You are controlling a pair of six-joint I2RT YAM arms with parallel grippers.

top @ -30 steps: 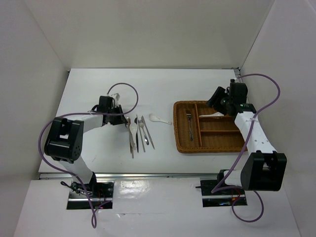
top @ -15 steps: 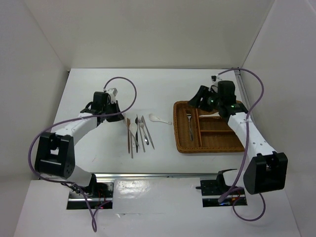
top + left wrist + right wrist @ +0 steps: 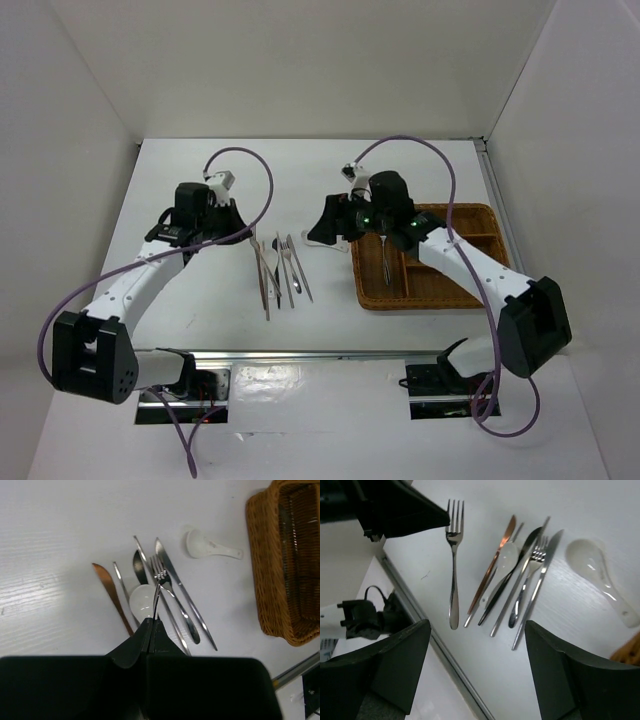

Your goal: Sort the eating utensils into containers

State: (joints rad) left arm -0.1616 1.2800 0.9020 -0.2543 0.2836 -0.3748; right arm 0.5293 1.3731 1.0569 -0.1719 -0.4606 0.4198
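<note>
My left gripper is shut on a silver fork, which hangs by its tine end above the table, left of the pile. In the top view that gripper is just left of the utensils. The pile holds a copper-coloured knife, a white spoon, a dark knife, a fork and a silver knife. A white soup spoon lies apart to their right. My right gripper is open and empty, hovering between pile and tray. The wicker tray holds a fork.
A metal rail runs along the table's near edge. White walls close in the left, back and right sides. Purple cables loop above both arms. My right arm crosses over the tray.
My right gripper left the tray, swung left over the table and opened wider. My left gripper shut on a fork and lifted it off the pile.
</note>
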